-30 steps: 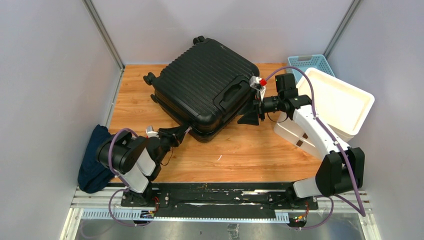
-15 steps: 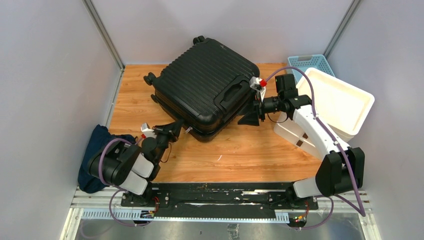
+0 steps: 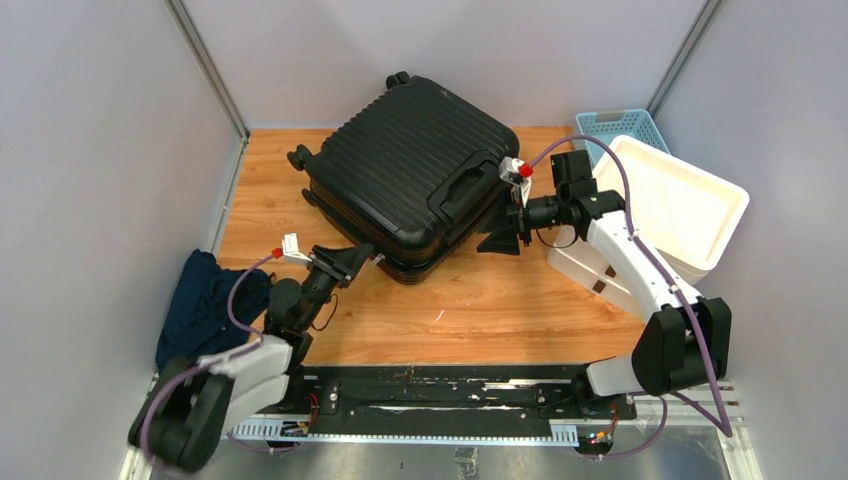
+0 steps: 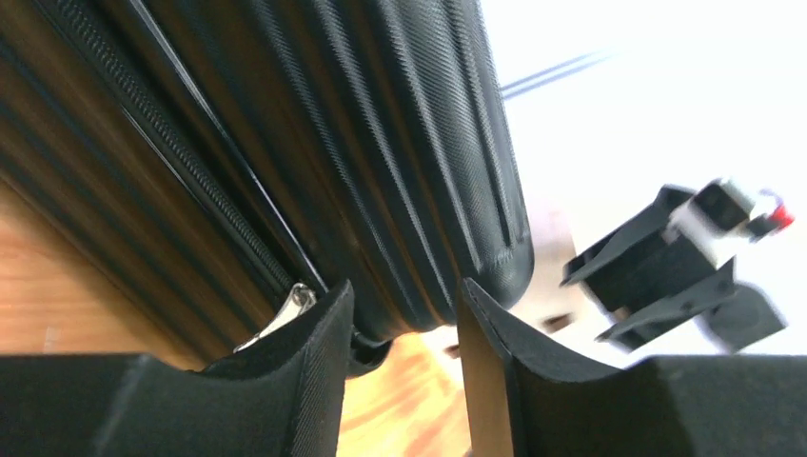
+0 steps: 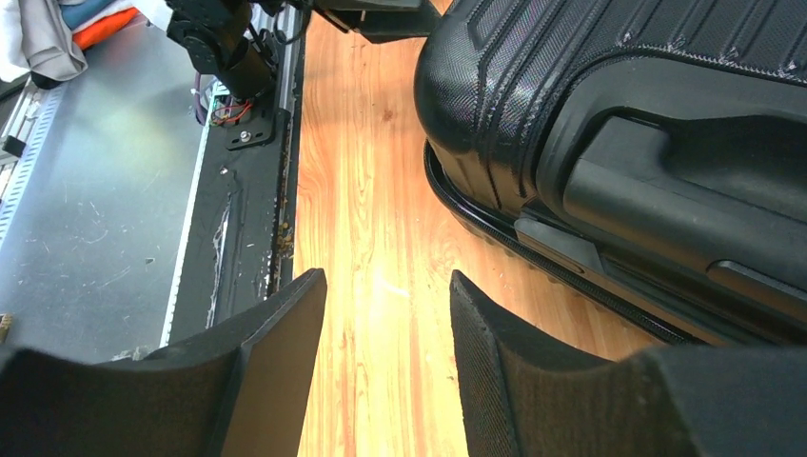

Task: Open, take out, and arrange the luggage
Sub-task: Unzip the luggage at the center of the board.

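Observation:
The luggage (image 3: 400, 170) is a big black ribbed suitcase lying flat and zipped shut on the wooden table, its handle (image 3: 462, 190) facing right. My left gripper (image 3: 352, 263) is at its near corner, open, with that corner and the table showing between the fingers (image 4: 404, 290). A silver zipper pull (image 4: 285, 314) hangs just outside the left finger, on the luggage (image 4: 381, 143). My right gripper (image 3: 497, 240) hovers open and holds nothing beside the handle side of the luggage (image 5: 619, 114); the table shows between its fingers (image 5: 385, 276).
A white drawer unit (image 3: 670, 205) lies tilted at the right, with a light-blue mesh basket (image 3: 620, 125) behind it. A dark blue cloth (image 3: 200, 305) is bunched at the near left. Grey walls close in on both sides.
My left arm's elbow has dropped back toward the near left while its gripper stayed at the suitcase corner; the jaws closed, then parted again. The right arm has barely moved.

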Controlling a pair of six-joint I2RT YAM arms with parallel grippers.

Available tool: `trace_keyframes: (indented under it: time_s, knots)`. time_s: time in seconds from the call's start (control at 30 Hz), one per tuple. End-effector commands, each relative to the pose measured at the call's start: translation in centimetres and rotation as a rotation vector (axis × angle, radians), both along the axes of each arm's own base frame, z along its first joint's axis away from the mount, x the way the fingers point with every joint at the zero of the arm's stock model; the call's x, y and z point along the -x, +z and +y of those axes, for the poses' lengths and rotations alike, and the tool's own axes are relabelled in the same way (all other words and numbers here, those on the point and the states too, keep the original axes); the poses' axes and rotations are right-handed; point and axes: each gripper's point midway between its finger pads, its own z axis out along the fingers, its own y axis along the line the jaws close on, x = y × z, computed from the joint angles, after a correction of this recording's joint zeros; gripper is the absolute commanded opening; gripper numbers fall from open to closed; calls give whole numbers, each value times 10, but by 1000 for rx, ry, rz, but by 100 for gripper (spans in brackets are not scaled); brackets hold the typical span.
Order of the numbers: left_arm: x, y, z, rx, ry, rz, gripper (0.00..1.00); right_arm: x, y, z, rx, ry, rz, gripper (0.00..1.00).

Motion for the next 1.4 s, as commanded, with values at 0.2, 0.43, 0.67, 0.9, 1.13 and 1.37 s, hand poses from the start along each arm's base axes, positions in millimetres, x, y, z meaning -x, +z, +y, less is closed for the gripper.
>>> trace_keyframes:
  time_s: [0.2,0.43,0.67,0.9,1.13,1.37]
  knots:
    - [35,-21,24,-735,-44,-184,96,-3,6,-7,20,-19,-55,55]
    - [20,-43,27,-957,-146,-57,100,-6,6,-10,30,-35,-61,55]
    - [3,-41,7,-1088,-323,-113,87,-7,3,-11,27,-35,-55,55]
    - [-9,-61,-7,-1156,-501,-68,76,-6,4,-13,23,-31,-52,55]
    - [-23,-64,-17,-1185,-534,-166,75,-5,3,-13,20,-25,-48,55]
    - [-29,-69,-22,-1153,-570,-157,66,-5,4,-13,16,-21,-44,55]
